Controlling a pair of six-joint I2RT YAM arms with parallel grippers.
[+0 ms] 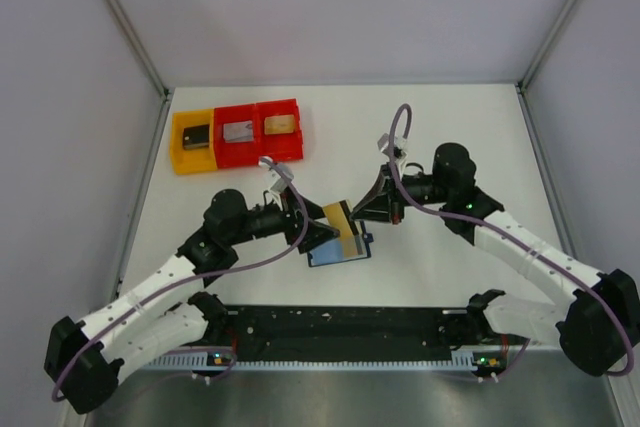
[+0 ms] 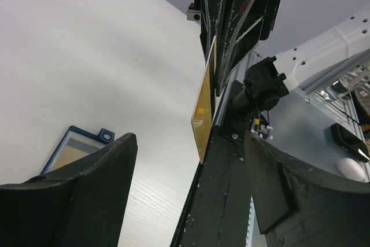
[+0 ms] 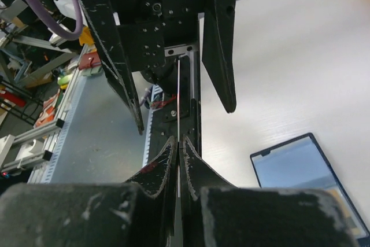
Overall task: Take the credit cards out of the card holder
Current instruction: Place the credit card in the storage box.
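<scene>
1 card [image 1: 338, 215] stands on edge, pinched in the right claw [image 1: 358, 211]. Left claw [image 1: 320, 234] gapes wide around it, not touching. Holder [image 1: 335, 253] lies open on the table [image 1: 450, 127] just below.

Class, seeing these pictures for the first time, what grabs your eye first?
A yellow card, pinched on edge in the shut right hand above the middle of the table, with the open left hand facing it. Beneath lies the unfolded blue card holder, and bright red and yellow bins sit at the far left.
</scene>
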